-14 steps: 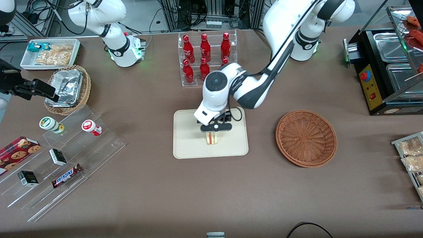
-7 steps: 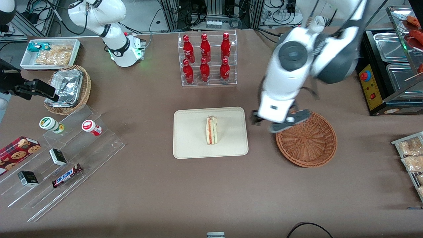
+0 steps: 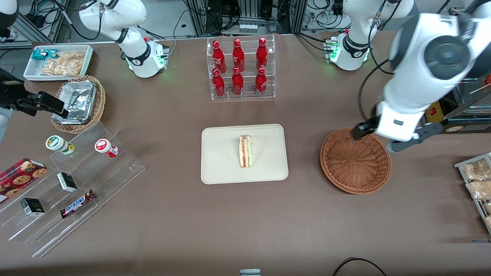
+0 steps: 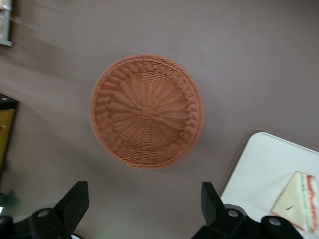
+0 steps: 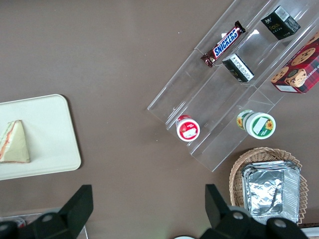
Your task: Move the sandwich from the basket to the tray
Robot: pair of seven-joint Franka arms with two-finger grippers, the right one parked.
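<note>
While your gripper [image 3: 378, 138] hangs high over the edge of the basket [image 3: 355, 160] nearest the working arm's end of the table, its jaws stand wide apart and hold nothing. You can see the sandwich [image 3: 245, 151] lying on the tray [image 3: 218, 168], about in the middle, with its striped filling edge showing. Tray and basket sit side by side on the brown table [image 3: 245, 222], well apart. From the wrist camera the basket looks bare inside, though that picture is a little soft.
</note>
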